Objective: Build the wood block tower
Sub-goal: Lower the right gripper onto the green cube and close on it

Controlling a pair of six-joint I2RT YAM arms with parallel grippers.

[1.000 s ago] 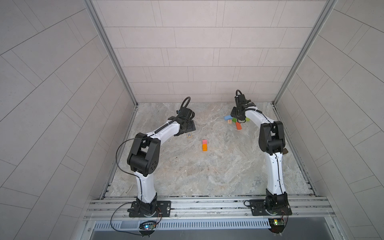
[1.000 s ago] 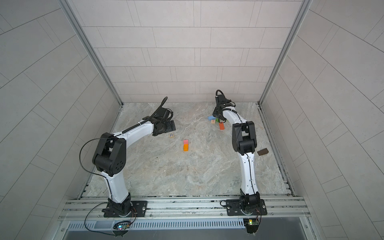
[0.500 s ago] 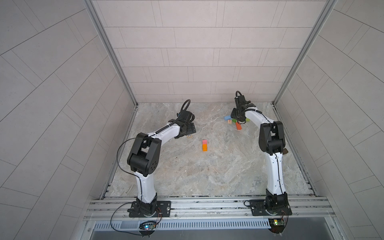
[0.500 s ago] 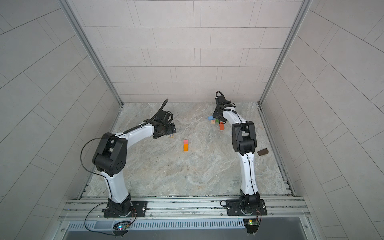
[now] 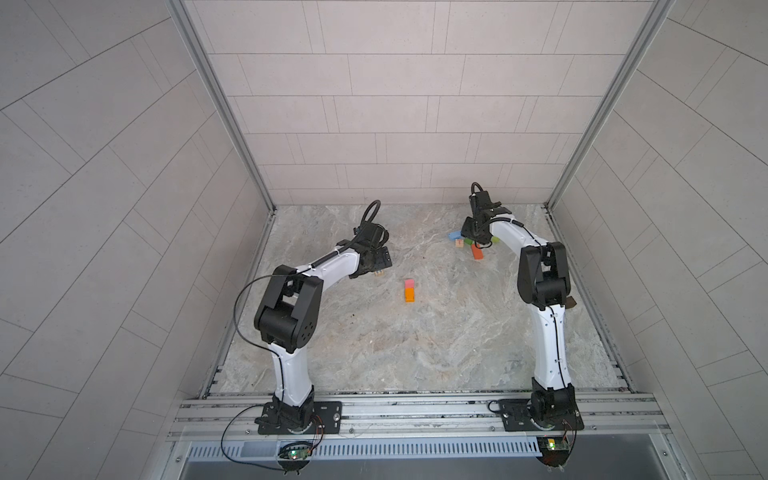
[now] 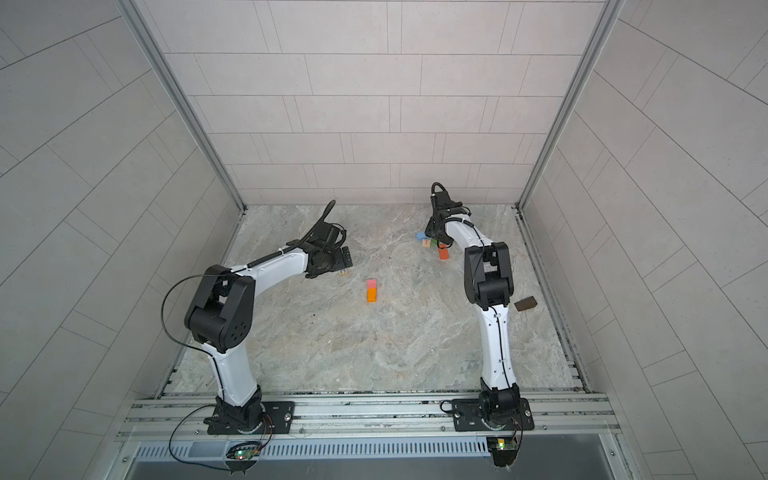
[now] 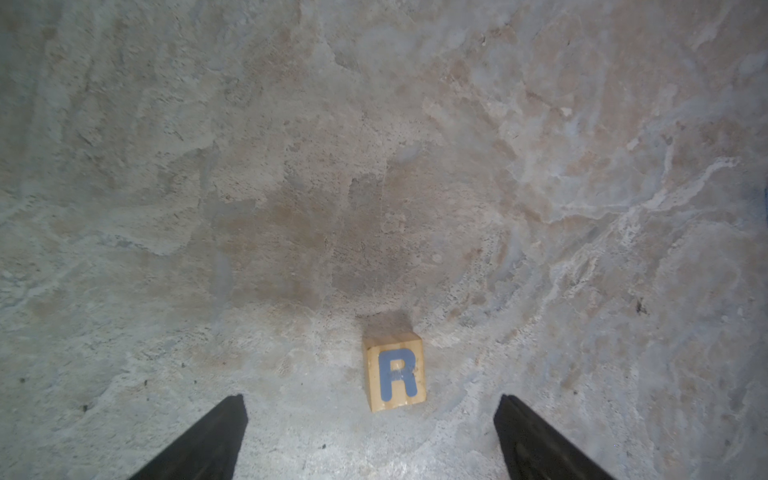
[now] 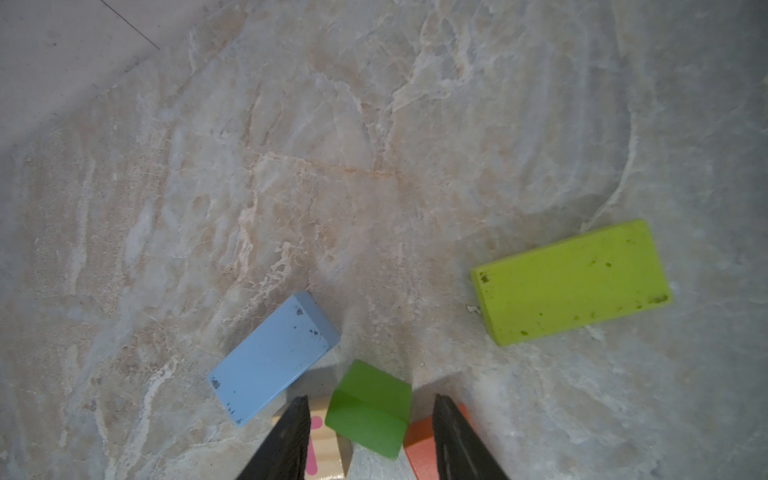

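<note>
While the tan wooden cube lettered R (image 7: 395, 376) lies directly below it, the left gripper (image 5: 380, 262), left of centre in a top view, is held with jaws spread wide, seemingly for a straddling grasp. At mid-frame the tower (image 5: 409, 289) is formed of a pink block (image 5: 409, 283) on an orange block (image 5: 409, 295). Upper right, the right gripper (image 8: 371, 397) is set part-open around a green wooden cube (image 8: 368, 415), with gaps left on both sides, likely before a pinch.
</note>
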